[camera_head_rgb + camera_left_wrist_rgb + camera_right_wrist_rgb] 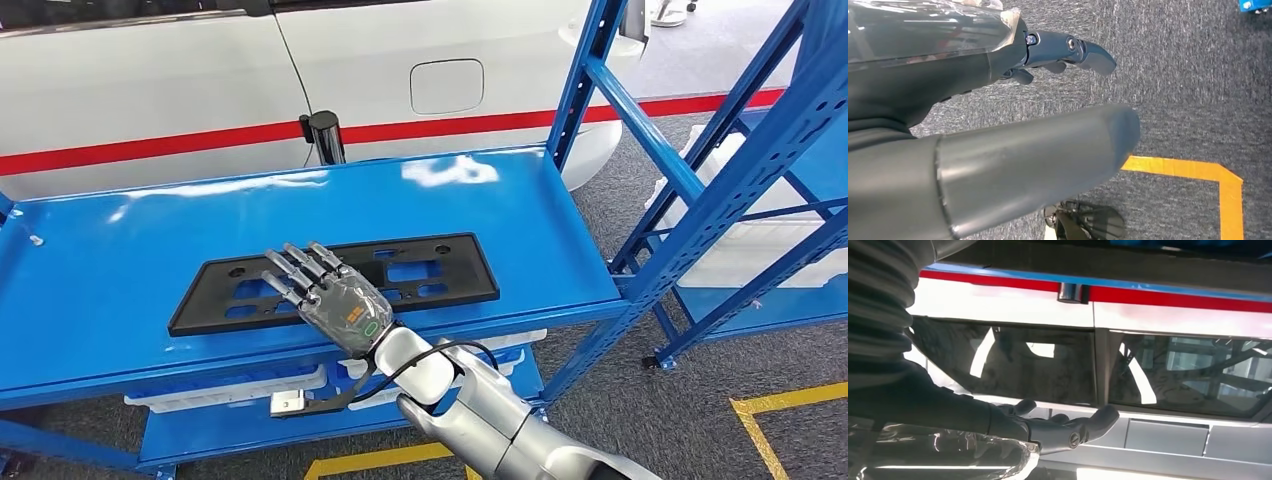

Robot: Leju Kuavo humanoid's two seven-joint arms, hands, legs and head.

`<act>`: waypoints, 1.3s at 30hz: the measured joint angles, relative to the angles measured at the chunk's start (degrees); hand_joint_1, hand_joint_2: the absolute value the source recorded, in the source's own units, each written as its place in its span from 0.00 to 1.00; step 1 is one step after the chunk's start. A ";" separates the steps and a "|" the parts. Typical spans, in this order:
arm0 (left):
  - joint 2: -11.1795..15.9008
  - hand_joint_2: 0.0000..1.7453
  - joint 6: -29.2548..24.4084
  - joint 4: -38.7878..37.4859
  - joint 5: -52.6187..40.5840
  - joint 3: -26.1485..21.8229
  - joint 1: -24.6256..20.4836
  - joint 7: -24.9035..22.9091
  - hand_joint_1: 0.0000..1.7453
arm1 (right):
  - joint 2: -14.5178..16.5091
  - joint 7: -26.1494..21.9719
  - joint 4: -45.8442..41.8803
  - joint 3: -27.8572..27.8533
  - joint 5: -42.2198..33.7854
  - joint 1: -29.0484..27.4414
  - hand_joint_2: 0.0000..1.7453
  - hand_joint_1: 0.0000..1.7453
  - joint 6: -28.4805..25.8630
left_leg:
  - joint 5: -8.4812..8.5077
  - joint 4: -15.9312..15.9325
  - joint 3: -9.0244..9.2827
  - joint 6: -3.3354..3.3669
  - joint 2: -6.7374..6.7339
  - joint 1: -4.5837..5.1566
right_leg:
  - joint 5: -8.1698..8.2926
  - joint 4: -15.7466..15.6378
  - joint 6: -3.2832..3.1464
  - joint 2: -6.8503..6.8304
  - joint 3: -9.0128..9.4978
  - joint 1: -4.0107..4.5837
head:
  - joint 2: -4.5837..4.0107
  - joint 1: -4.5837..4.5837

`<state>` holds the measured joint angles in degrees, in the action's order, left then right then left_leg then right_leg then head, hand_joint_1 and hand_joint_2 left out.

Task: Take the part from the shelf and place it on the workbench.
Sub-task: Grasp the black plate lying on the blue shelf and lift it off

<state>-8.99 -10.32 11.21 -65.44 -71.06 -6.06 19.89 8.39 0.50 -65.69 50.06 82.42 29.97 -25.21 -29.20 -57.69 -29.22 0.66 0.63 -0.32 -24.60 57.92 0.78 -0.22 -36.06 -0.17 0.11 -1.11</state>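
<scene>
Bright, even light in the head view; both wrist views were darker up close.

White glare patches lay on the glossy blue shelf (480, 200) near its far edge, and shadows under the part (340, 280) were faint. In the left wrist view the left hand (998, 125) loomed large, dark and soft-focused, while the carpet (1188, 75) behind was sharp and grainy. In the right wrist view the car window (1048, 365) carried pale reflections, and the right hand (1013, 435) sat in shade.

part (335, 281) lies flat on shelf (120, 290), centre of frame | right hand (335, 295) over the part's middle, coming from lower right | car (200, 80) behind shelf, top of frame | second rack (740, 170) at right
</scene>
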 joint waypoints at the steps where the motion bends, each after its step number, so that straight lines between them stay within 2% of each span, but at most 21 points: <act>1: -0.02 0.00 -0.02 0.00 0.00 0.00 0.00 -0.01 0.00 | 0.12 0.00 0.03 -0.02 0.01 0.01 1.00 0.00 -0.01 | -0.09 -0.39 0.13 -0.30 -0.14 -0.11 | 0.14 -0.22 -0.53 0.16 0.72 -0.17 | 0.00 0.03; 2: -0.04 0.00 -0.06 0.00 0.00 0.01 -0.03 0.00 0.00 | 0.24 -0.01 0.09 -0.02 0.03 0.05 1.00 0.00 -0.01 | -0.12 -1.61 -0.04 -0.52 -0.26 -0.20 | 0.13 -0.42 -0.99 0.24 1.32 -0.38 | 0.00 0.07; 3: -0.05 0.00 -0.12 0.00 -0.01 0.01 -0.09 0.01 0.00 | 0.38 -0.01 0.16 -0.01 0.04 0.13 1.00 0.00 -0.01 | -0.54 -3.65 -1.03 -0.77 -0.32 -0.32 | 0.02 -0.49 -1.36 0.26 2.00 -0.48 | 0.00 0.12; 5: -0.11 0.00 -0.43 0.00 -0.03 0.03 -0.20 0.06 0.00 | 0.64 -0.09 0.41 0.05 0.16 0.22 1.00 0.00 0.01 | -2.83 -10.36 -5.11 -1.41 -0.40 -0.53 | -0.36 -0.59 -2.01 0.27 2.89 -0.58 | 0.00 0.27; 7: -0.13 0.00 -0.78 0.00 -0.04 0.04 -0.17 0.09 0.00 | 0.82 -0.16 0.79 0.15 0.33 0.14 1.00 0.00 0.10 | -5.66 -15.75 -9.65 -1.94 -0.42 -0.72 | -0.83 -0.57 -2.27 0.37 3.16 -0.57 | 0.00 0.33; 8: -0.11 0.00 -0.92 0.00 -0.06 0.04 -0.14 0.09 0.00 | 0.92 -0.17 1.04 0.21 0.40 0.07 1.00 0.00 0.21 | -5.71 -16.03 -10.89 -2.07 -0.44 -0.83 | -1.13 -0.56 -2.25 0.47 3.39 -0.57 | 0.00 0.33; 9: -0.08 0.00 -1.03 0.00 -0.09 0.03 -0.14 0.09 0.00 | 1.07 -0.17 1.34 0.26 0.37 0.02 1.00 0.00 0.37 | -4.31 -14.42 -11.12 -2.09 -0.46 -0.94 | -1.45 -0.55 -2.12 0.55 3.72 -0.59 | 0.00 0.34; 11: 0.02 0.00 -1.20 0.00 -0.20 0.03 -0.17 0.08 0.00 | 1.52 -0.07 2.24 0.33 0.00 0.08 1.00 0.00 0.64 | 1.60 -6.99 -9.28 -1.89 -0.58 -1.10 | -2.19 -0.53 -1.74 0.66 4.61 -0.58 | 0.00 0.33; 13: 0.10 0.00 -1.51 0.00 -0.40 0.05 -0.27 -0.13 0.00 | 2.16 0.25 4.00 0.40 -0.75 0.49 1.00 0.00 0.72 | 4.52 -1.44 -7.38 -1.38 -0.68 -0.95 | -2.85 -0.46 -1.11 0.70 5.07 -0.33 | 0.00 0.32; 14: 0.10 0.00 -1.72 0.00 -0.50 0.06 -0.30 -0.32 0.00 | 2.48 0.44 5.16 0.43 -1.15 0.76 1.00 0.00 0.71 | 4.81 -0.48 -6.96 -1.07 -0.67 -0.79 | -3.13 -0.43 -0.76 0.70 5.08 -0.17 | 0.00 0.32; 15: 0.05 0.00 -1.92 0.00 -0.61 0.07 -0.34 -0.56 0.00 | 2.75 0.61 6.36 0.45 -1.50 1.00 1.00 0.00 0.70 | 4.63 -0.43 -6.76 -0.97 -0.61 -0.69 | -3.44 -0.34 -0.73 0.68 5.06 0.09 | 0.00 0.28; 17: -0.04 0.00 -2.18 0.00 -0.79 0.09 -0.39 -0.90 0.00 | 3.21 0.89 8.70 0.46 -2.14 1.52 1.00 0.00 0.67 | 5.40 -0.32 -6.51 -0.99 -0.44 -0.44 | -3.80 -0.27 -0.97 0.59 5.22 0.32 | 0.00 0.19; 18: -0.07 0.00 -2.24 0.00 -0.88 0.10 -0.45 -1.03 0.00 | 3.45 1.01 9.86 0.46 -2.40 1.91 1.00 0.00 0.57 | 5.46 -0.29 -6.48 -1.07 -0.40 -0.28 | -3.88 -0.29 -1.19 0.53 5.33 0.39 | 0.00 0.15; 19: -0.05 0.00 -2.28 0.00 -0.95 0.12 -0.53 -1.15 0.00 | 3.76 1.14 11.01 0.46 -2.67 2.39 1.00 0.00 0.44 | 5.39 -0.29 -6.47 -0.94 -0.35 -0.07 | -3.85 -0.41 -1.16 0.50 5.41 0.29 | 0.00 0.15; 27: -0.08 0.00 -3.32 0.00 -1.13 0.20 -0.80 -1.96 0.00 | 5.84 1.37 18.22 0.43 -3.85 5.34 1.00 0.00 -0.27 | 4.55 -0.27 -5.65 0.21 -0.37 0.22 | -4.27 -1.38 -0.18 0.47 6.08 0.07 | 0.00 0.15; 39: -0.06 0.00 -3.58 0.00 -1.05 0.20 -0.80 -2.30 0.00 | 7.17 1.98 21.46 0.43 -4.39 6.54 1.00 0.00 0.75 | 4.44 -0.20 -5.04 0.20 -0.36 0.14 | -4.35 -1.43 0.08 0.45 6.56 -0.13 | 0.00 0.17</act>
<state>-9.05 -13.90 11.21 -66.49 -70.86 -6.86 17.59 15.56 2.48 -44.22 50.49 78.03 36.51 -24.46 -24.77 -57.89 -34.27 0.86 0.27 -0.18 -28.95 56.49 0.86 0.23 -29.50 -0.30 0.11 -0.94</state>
